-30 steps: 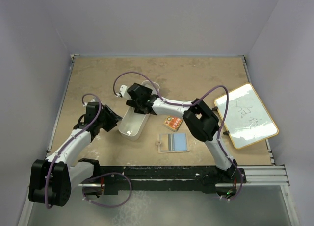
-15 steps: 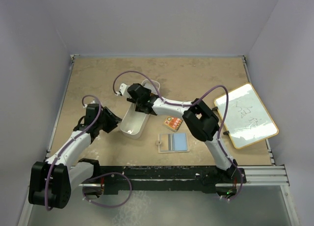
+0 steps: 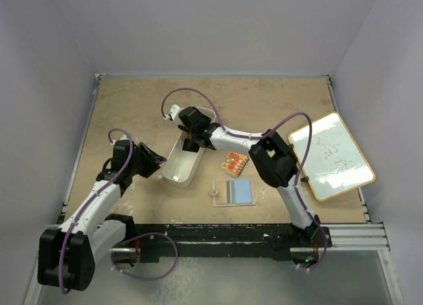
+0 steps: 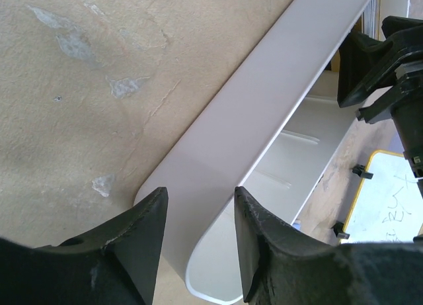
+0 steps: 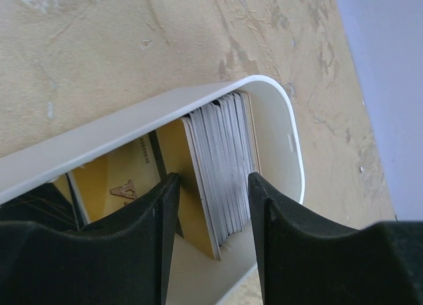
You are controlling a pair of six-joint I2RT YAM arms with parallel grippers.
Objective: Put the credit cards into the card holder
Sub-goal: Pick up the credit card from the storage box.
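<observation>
Left gripper [image 3: 157, 163]: fingers partly apart and astride the near-end side wall of the long white oblong plastic bin [image 3: 175, 174]. The left wrist view shows that wall [image 4: 264, 100] running up between the 2 fingers [image 4: 142, 242].

Right gripper [image 3: 192, 145]: reaches down into the bin's far half. Its fingers [image 5: 158, 232] stand partly apart, 1 on either side of a packed stack of thin rectangular plastic credit cards [image 5: 225, 139]. Whether they press on the stack cannot be told.

Between views: the right wrist view best shows the cards, standing on edge against the bin's rounded end [image 5: 291, 146], grey-white edges outward with gold-faced cards beside them. From above, the right arm hides them. The left wrist view catches the black right gripper [image 4: 377, 60] over the bin. Only the top view shows the partly light-blue folding card holder [image 3: 232, 192], lying open and flat on the tan table [image 3: 132, 106] near the front edge, well apart from both grippers. An orange-red patterned square packet [image 3: 234, 163] lies just behind it, and a yellow-framed whiteboard [image 3: 330, 156] lies to the right.

Against 1 second ago: the right wrist has shifted toward the bin's far end and the gripper has narrowed. The left gripper and bin are nearly unmoved.
</observation>
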